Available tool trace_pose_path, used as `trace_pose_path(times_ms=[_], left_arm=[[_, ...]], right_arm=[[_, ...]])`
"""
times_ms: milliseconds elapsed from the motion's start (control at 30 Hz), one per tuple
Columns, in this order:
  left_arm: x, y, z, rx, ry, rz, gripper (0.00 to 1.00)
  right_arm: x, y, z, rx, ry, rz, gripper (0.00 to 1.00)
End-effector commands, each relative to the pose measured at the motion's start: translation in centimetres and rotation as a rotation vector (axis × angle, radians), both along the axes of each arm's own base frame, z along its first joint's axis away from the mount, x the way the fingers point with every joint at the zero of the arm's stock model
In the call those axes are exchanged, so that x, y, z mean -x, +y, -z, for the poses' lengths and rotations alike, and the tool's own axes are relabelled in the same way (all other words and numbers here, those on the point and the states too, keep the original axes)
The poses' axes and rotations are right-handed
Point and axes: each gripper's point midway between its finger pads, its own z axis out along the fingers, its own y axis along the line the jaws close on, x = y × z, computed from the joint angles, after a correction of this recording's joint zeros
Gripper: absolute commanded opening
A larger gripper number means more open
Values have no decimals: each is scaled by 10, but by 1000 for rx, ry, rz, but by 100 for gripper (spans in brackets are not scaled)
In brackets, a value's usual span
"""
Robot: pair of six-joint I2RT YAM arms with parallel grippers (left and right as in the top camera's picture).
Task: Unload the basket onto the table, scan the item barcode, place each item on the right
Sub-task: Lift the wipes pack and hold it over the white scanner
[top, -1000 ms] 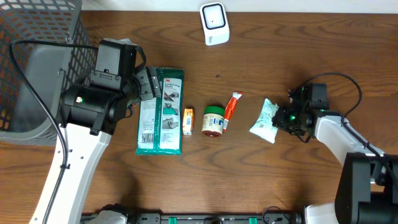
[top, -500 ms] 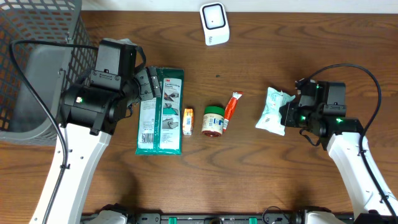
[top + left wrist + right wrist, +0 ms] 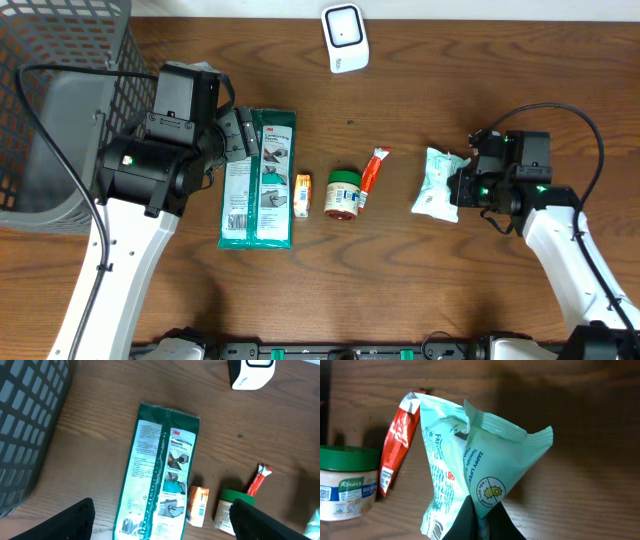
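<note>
A mint-green wipes packet is pinched at one end by my right gripper, which is shut on it at the right of the table. Whether the packet touches the wood I cannot tell. The wrist view shows dark stripes like a barcode at its lower left edge. The white scanner stands at the back centre, well away from the packet. My left gripper hangs open over a green 3M glove pack, holding nothing.
Between the glove pack and the wipes packet lie a small orange box, a green-lidded Knorr jar and a red sachet. A dark mesh basket fills the back left corner.
My right gripper has carried the wipes packet a little to the right and toward the back, and the arm has swung round. The left arm has not moved.
</note>
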Motion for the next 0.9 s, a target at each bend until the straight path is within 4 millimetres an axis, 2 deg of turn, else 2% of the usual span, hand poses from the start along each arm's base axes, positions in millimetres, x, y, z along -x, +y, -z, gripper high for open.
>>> trace_pose_path(times_ms=[0, 67, 167, 300, 467, 567, 667, 800, 867], left_arm=[[-2, 3, -5, -14, -12, -5, 86], [-2, 3, -5, -14, -12, -5, 86], [-2, 3, -5, -14, -12, -5, 86], [-2, 3, -5, -14, -12, -5, 86], [-2, 3, -5, -14, -12, -5, 86], [-2, 3, -5, -14, -12, -5, 86], [-2, 3, -5, -14, -12, -5, 86], [-2, 3, -5, -14, -12, -5, 86], [-2, 3, -5, -14, -12, -5, 86]], right_arm=[[-17, 5, -29, 12, -70, -39, 1], [-23, 6, -51, 39, -81, -40, 1], [-31, 6, -95, 102, -109, -45, 1], [-35, 17, -154, 108, -161, -68, 1], [-31, 25, -206, 104, -161, -79, 1], [-30, 29, -230, 128, -133, -91, 1], [-34, 37, -246, 155, -123, -115, 1], [-51, 55, -254, 260, -154, -177, 1], [-69, 65, -250, 347, -190, -195, 1]])
